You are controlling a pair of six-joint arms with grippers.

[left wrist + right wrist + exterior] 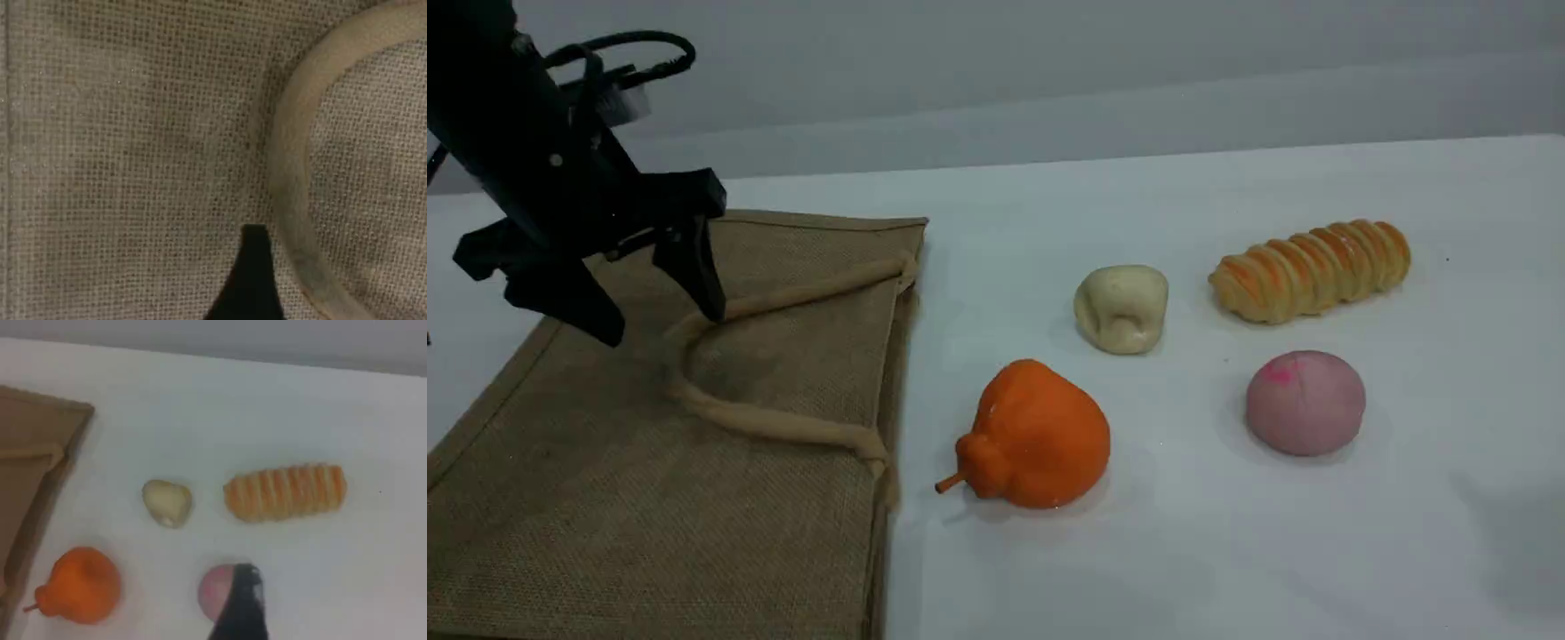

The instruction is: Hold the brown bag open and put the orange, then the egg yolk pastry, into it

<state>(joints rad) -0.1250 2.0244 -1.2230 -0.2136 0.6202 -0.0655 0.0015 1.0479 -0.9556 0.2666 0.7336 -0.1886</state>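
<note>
So your brown bag [649, 462] is lying flat on the desk [1227, 551] with its mouth toward the food, which is why your left claw [660, 318] hangs right over the top loop handle [783, 427], fingers spread wide and holding nothing yet. My guess is you lift that handle to get the mouth open. The orange [1040, 436] sits just beside the bag's open edge, stem pointing at it, so it's an easy first pick. The egg yolk pastry [1122, 308] is a bit farther back. Your right claw [241, 603] is up high, jaws spread and empty. Watch the pink ball [1304, 402] and the ridged bread roll [1312, 269] nearby: neither blocks the orange, but the pastry sits fairly near the roll.
</note>
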